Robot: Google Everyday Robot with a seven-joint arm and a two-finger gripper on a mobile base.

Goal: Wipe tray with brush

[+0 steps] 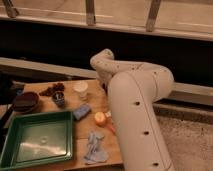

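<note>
Nearest you, the arm [137, 120] fills the right side of the view. Its thick white link rises from the bottom along the right edge of the worktop [95, 100]. High up it bends, and a shorter link turns left and ends in a rounded joint over the worktop's far right part. You cannot see the tool. It lies somewhere past that joint, hidden by the arm's own bulk. You cannot tell how far its jaws are closed, or whether anything is between them.

The tray [41, 116] lies flat in the worktop's near left corner, green, and takes up most of that side. Just to its right, at the near edge, a pale blue cloth [95, 147] lies crumpled between the tray and the arm.

A little farther in, a blue sponge [81, 111] sits just off the tray's far right corner. An orange ball [100, 118] rests beside the sponge, close against the arm.

At the left edge, just beyond the tray's far left corner, you have a thin dark stroke slanting across the wood. It may be the handle of the brush [7, 119], but you cannot tell for certain, and no pale head shows.

Farther again, a dark brown bowl [26, 101] stands near the left edge. A small dark cup [59, 99] is to its right, and a white cup [80, 90] beyond that. A dark clump [54, 89] lies toward the far edge, behind the small dark cup.

Speckled floor [187, 145] shows to the right of the arm. Beyond the worktop a pale ledge [45, 67] runs across.
</note>
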